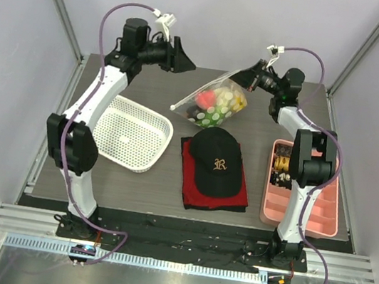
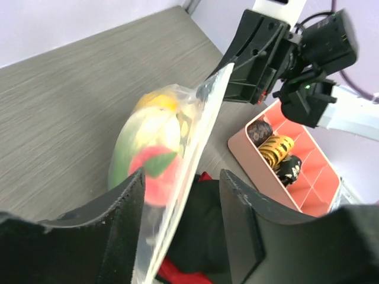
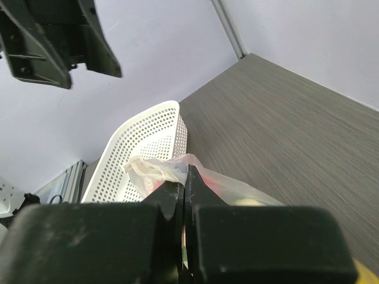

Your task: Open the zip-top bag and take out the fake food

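Note:
The zip-top bag hangs tilted above the back of the table, its zip strip running from upper right down to lower left. Inside it I see the fake food: a red-pink peach, a green piece and a yellow citrus. My right gripper is shut on the bag's upper corner. My left gripper is open and empty, held in the air left of and above the bag. In the left wrist view the zip edge lines up between my open fingers without touching them.
A white mesh basket sits at the left, also in the right wrist view. A black cap lies on a red cloth in the middle. A pink tray with small bits stands at the right.

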`<state>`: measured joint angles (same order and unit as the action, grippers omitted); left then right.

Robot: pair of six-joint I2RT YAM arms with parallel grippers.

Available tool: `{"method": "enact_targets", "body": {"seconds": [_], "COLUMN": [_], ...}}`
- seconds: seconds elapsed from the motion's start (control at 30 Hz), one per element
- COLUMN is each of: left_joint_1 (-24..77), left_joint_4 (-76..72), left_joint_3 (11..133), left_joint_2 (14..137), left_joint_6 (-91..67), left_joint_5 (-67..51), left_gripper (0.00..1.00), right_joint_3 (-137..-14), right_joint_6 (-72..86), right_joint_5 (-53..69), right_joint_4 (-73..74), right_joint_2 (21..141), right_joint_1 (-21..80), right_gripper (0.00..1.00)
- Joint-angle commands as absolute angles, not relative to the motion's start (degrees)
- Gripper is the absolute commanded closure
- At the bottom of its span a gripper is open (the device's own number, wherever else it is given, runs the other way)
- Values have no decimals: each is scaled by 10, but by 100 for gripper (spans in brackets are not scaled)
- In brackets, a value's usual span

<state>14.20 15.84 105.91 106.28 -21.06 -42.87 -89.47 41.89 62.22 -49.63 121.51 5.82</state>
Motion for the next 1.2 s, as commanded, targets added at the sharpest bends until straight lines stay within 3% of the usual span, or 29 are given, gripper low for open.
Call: {"method": "enact_targets", "body": {"seconds": [0.0,0.17,0.33,0.57,0.87,1.07,1.17], "left_joint_1": [178,225,250,265,272,278,279], "left_joint_4": [140,184,179,192,202,186,200], "left_joint_3": [1106,1164,1181,1194,1200,1180,1195], "left_joint_2": [1119,1154,1165,1176,1183,1175,1189], "left_joint_6": [-186,-126,-98,-83,-71,-72,-71], "left_joint_5": [-430,-385,-286,-232,-243,-250,-229], "left_gripper": [50,51,59,71,72,65,70], "right_joint_3": [-925,-929,-932,-931,-937,-935,-937], "right_joint_6": [395,374,373,369,369,369,371], "right_joint_5": [643,642,642,642,641,641,642], "right_joint_4": [-493,-462,-458,-452,-447,-446,-446], "right_joint_2": [1196,1192,1191,1190,1192,1190,1191], "right_joint_1": [69,69,72,74,76,76,78], "right_gripper": [98,99,99,99,99,99,99]}}
